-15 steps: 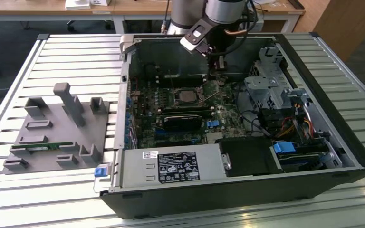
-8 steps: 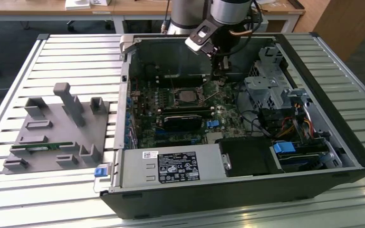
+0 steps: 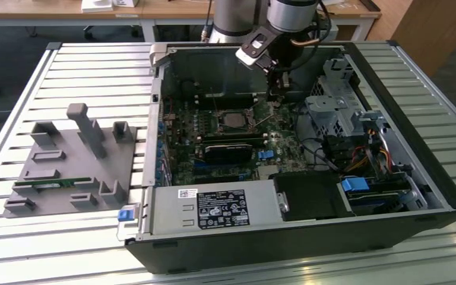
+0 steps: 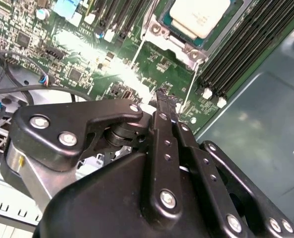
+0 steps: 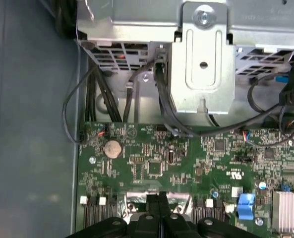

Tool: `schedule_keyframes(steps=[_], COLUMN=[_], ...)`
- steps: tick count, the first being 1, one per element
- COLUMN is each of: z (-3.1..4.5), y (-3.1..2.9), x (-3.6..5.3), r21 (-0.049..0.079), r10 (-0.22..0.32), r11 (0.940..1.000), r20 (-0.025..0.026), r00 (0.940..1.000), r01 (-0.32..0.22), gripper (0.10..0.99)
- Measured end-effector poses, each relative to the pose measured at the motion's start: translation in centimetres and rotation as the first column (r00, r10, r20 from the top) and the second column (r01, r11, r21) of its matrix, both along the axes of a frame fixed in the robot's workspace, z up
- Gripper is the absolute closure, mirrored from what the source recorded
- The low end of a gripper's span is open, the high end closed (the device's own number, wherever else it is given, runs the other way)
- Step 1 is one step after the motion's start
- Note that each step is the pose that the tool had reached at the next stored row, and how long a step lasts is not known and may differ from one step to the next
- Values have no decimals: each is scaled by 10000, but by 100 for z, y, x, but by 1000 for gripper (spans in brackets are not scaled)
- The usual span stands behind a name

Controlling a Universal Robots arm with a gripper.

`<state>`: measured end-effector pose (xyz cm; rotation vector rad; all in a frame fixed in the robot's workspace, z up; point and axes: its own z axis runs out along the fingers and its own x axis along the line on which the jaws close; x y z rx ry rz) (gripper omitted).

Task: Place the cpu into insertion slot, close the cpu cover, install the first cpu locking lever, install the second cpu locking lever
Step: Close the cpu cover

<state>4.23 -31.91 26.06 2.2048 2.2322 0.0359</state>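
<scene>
Over the green board (image 5: 151, 153), I see my gripper (image 4: 162, 95) with fingers pressed together, empty, near the cpu (image 4: 199, 16) lying inside the cpu cover (image 4: 169, 39), maybe clamped down, and I cannot read the white label (image 3: 221, 209).

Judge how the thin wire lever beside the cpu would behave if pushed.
Likely springy, not rigid: the locking lever is a long thin wire. Probably slippery: bare metal could slide off the gripper's narrow tips. It should pivot rather than lift, anchored beside the cpu.

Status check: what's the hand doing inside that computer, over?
Hand shut, poised just off the cpu. Cpu seated, cover down around it. Thin locking lever nearby looks unlatched. Over.
</scene>
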Motion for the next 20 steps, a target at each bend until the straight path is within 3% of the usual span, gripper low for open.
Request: schedule_keyframes(steps=[7, 20], z=[-18, -56], y=[25, 30], x=[69, 190], r21=[-3, -5], r10=[-297, -299], r11=[9996, 9996], r20=[1, -7], r00=[9996, 9996], r01=[297, 299], gripper=[980, 980])
